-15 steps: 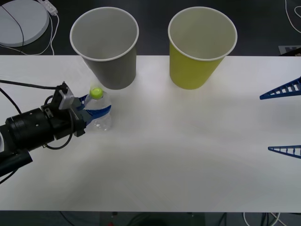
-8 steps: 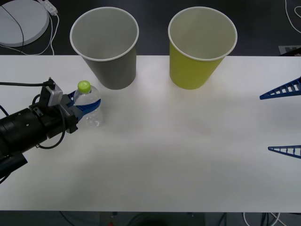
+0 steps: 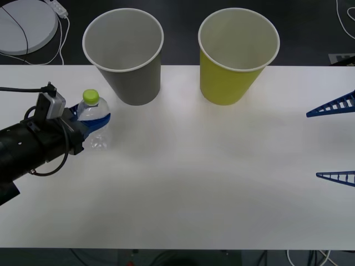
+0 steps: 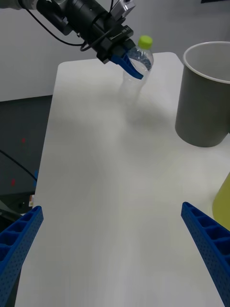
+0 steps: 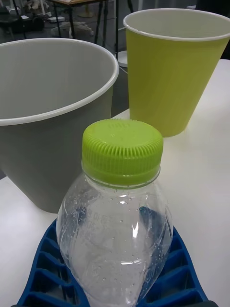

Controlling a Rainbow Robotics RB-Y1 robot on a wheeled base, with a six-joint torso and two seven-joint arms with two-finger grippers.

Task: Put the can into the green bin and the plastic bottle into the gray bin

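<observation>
front view has the left claw (image 3: pixel 91 123) clamped round the plastic bottle (image 3: pixel 93 119) beside the gray bin (image 3: pixel 125 55), right claw (image 3: pixel 333 139) wide; a crushable bottle could slip, or clip the rim.

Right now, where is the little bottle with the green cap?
In the front view the plastic bottle is up in the air over the table's left side, held between the left gripper's blue fingers, just left of and in front of the gray bin.
</observation>
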